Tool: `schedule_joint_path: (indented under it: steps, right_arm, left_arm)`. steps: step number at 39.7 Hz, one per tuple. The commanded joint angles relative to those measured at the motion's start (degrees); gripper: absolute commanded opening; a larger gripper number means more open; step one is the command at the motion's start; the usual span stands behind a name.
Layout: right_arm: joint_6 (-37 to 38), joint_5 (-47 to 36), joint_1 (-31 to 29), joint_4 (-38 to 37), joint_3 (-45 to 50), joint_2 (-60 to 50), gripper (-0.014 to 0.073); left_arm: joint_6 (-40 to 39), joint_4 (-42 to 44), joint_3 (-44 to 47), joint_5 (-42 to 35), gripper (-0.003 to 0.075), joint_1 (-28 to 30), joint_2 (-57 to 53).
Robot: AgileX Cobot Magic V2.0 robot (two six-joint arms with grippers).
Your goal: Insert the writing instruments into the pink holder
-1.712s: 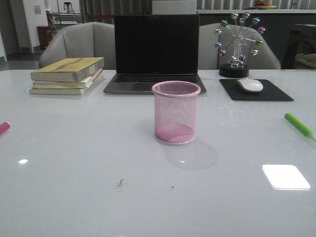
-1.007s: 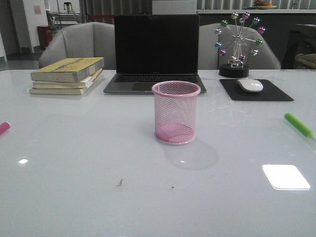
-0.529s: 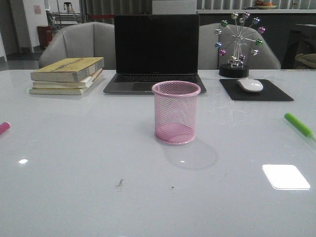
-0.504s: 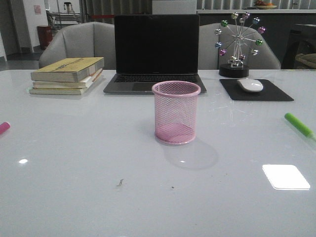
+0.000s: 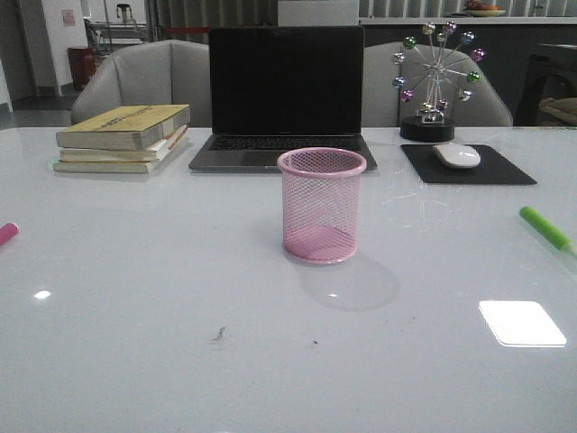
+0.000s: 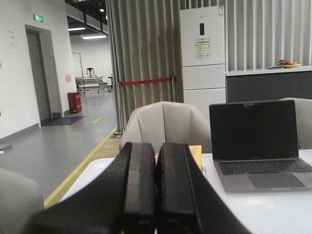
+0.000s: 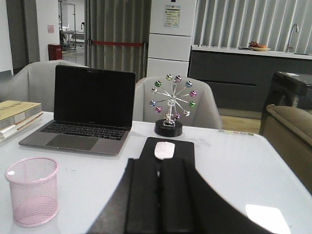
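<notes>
The pink holder [image 5: 322,206], a round wire-mesh cup, stands upright and empty at the middle of the white table; it also shows in the right wrist view [image 7: 32,190]. The lime green pen [image 5: 546,229] lies flat near the table's right edge. Only the tip of the magenta pen [image 5: 6,234] shows at the left edge. My left gripper [image 6: 156,151] is shut with nothing in it, raised over the table's left side. My right gripper [image 7: 160,168] is shut and empty too, hanging over the right side. Neither gripper appears in the front view.
An open laptop [image 5: 284,97] sits behind the holder. A stack of books [image 5: 123,137] lies at the back left. A white mouse [image 5: 456,155] rests on a black pad [image 5: 478,171] at the back right, beside a ball-wheel ornament [image 5: 435,79]. Grey chairs stand beyond the table.
</notes>
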Motion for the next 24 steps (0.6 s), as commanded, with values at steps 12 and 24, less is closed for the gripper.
schedule_joint_path:
  steps: [12,24]
  right_arm:
    - [0.11,6.58,-0.07,-2.30,-26.78,27.67,0.0052]
    - [0.11,14.65,-0.07,-8.50,-36.30,52.26,0.0052]
  left_arm:
    - [-0.20,0.54,-30.68,4.17,0.0102,0.13,30.58]
    - [-0.20,0.10,-37.61,12.91,0.0102,0.13,51.20]
